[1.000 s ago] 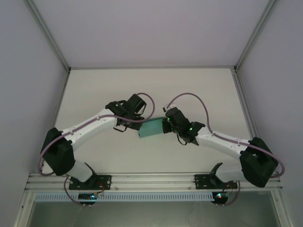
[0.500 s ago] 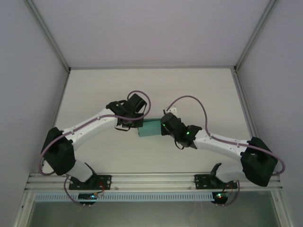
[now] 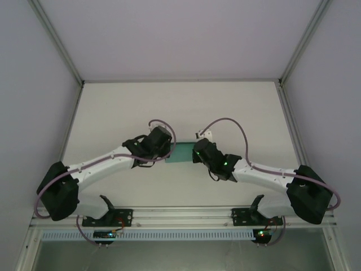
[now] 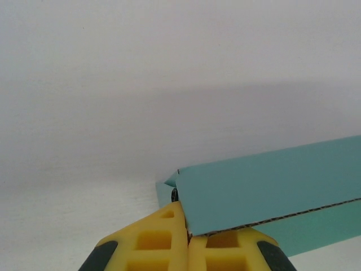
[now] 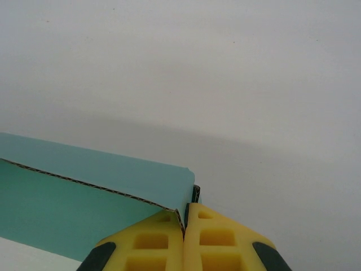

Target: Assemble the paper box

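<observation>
White table (image 3: 180, 107), plain pale walls (image 3: 180, 34) — teal paper box (image 3: 181, 153) at centre.

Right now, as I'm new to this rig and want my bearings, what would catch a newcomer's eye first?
The teal paper box, held at the middle of the white table. The yellow left fingers and right fingers are each shut on an edge of it, at opposite ends.
</observation>
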